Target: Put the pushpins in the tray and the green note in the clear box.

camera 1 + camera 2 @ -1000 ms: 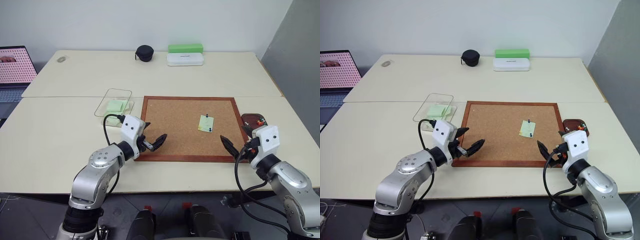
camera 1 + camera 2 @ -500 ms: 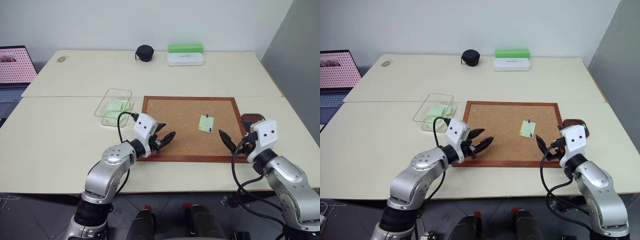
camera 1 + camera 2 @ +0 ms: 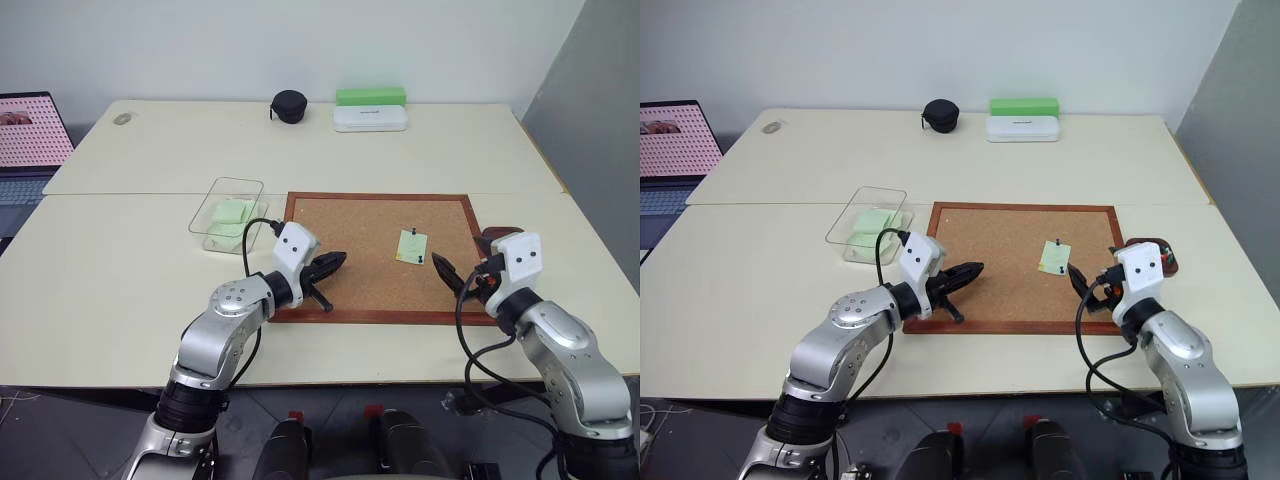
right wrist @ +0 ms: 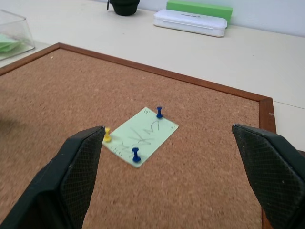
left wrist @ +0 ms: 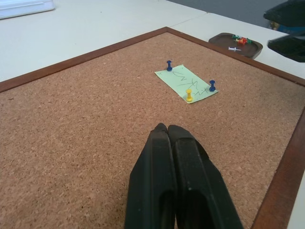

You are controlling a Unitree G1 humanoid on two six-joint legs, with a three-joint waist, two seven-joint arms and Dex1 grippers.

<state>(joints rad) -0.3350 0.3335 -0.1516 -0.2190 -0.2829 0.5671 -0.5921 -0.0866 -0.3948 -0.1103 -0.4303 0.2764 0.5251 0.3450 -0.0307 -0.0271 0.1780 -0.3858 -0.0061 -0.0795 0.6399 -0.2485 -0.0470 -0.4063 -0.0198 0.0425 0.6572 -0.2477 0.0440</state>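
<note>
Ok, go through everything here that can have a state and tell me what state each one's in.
green note: pinned flat on the corkboard by three pushpins
tray: holds a few pins
clear box: open, green paper inside
white case: closed
left gripper: shut, empty
right gripper: open, empty

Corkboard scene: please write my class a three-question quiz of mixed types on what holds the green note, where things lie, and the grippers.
1. How many pushpins hold the green note to the corkboard?
2. True or false: the left gripper is shut and holds nothing.
3. Multiple choice: the tray lies (a) on the corkboard, (b) off the board beside its frame, (c) inside the clear box.

Key:
1. Three: two blue, one yellow.
2. True.
3. b. The open right gripper points at the note.
</note>
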